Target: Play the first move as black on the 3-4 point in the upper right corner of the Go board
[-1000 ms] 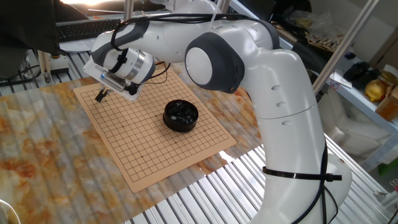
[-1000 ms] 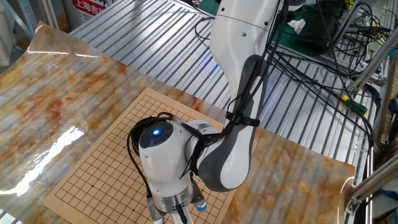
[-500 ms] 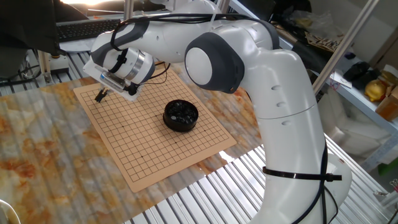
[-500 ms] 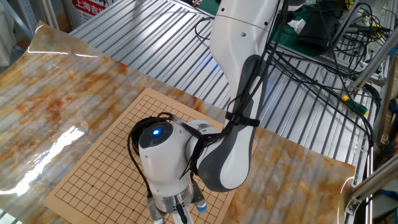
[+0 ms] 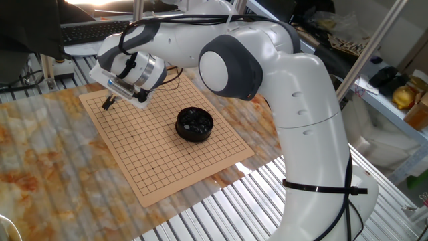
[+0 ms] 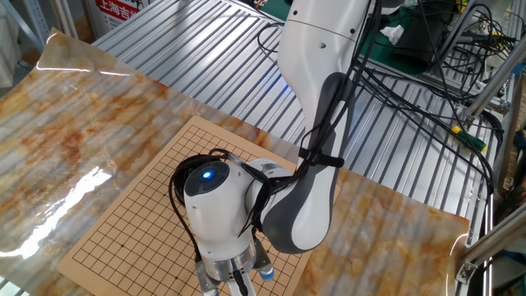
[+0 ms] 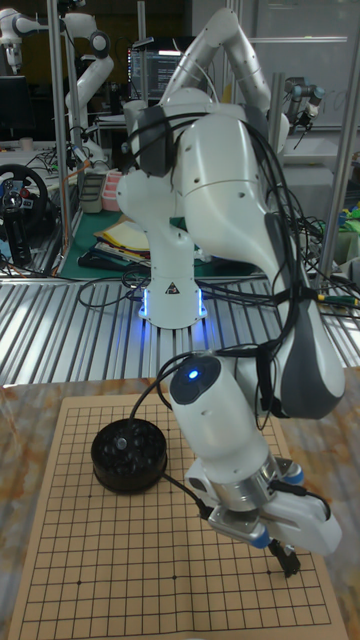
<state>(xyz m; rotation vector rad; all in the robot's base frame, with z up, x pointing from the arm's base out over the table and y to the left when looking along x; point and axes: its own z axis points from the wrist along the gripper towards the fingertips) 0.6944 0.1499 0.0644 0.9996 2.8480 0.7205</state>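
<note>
The wooden Go board (image 5: pixel 167 157) lies on the marbled table, and no stone shows on its grid. My gripper (image 5: pixel 106 104) hangs low over the board's far left corner in one fixed view. The tall fixed view puts the gripper (image 7: pixel 290 565) near the board's (image 7: pixel 100 570) right edge. Its dark fingers are pinched together, and whether they hold a small black stone I cannot tell, since one would be hard to tell from the pads. The crossing under the tips is hidden, so I cannot tell which point it is. In the other fixed view the wrist covers the fingers.
A wide round black bowl (image 5: pixel 194 124) with stones stands on the board near its middle, also seen as the bowl (image 7: pixel 128 457) left of my arm. My bulky white arm (image 6: pixel 246 222) overhangs the board. Ribbed metal decking (image 5: pixel 221 207) surrounds the table.
</note>
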